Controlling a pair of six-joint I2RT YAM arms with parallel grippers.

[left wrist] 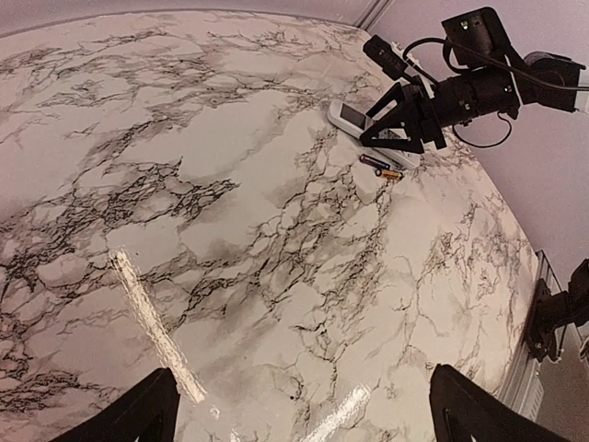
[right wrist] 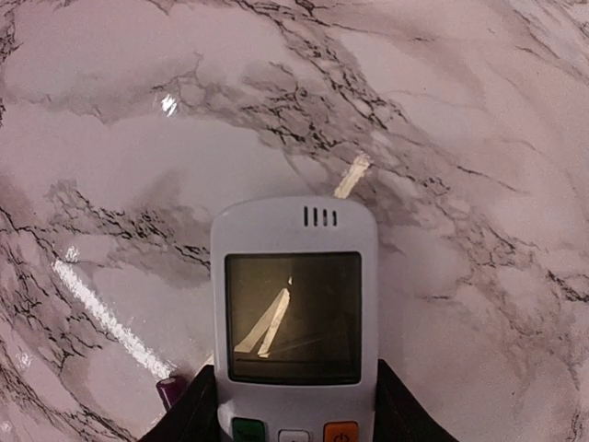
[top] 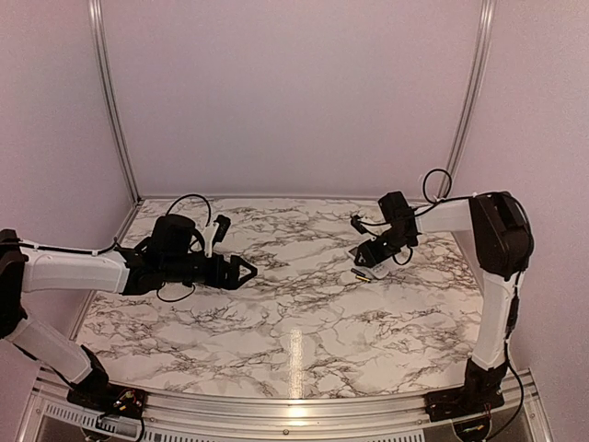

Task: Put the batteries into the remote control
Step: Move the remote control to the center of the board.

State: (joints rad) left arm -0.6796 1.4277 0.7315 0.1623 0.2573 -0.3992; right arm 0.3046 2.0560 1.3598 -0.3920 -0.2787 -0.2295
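The white remote control [right wrist: 294,304] lies face up, its dark display window [right wrist: 294,318] pointing away from my right wrist. My right gripper [right wrist: 294,410] is shut on it, one black finger pressed against each long side. In the top view this gripper [top: 375,250] is at the back right of the table, over the remote control [top: 378,271]. Two batteries [left wrist: 380,167] lie side by side on the marble just in front of the remote control [left wrist: 350,117]; one purple end [right wrist: 167,391] shows beside my right gripper's left finger. My left gripper [top: 248,270] hangs open over bare marble at the left.
The marble table [top: 294,322] is walled in by white panels at the back and both sides. A metal rail [top: 276,410] runs along the near edge by the arm bases. The right arm's cables [left wrist: 479,129] loop behind its gripper.
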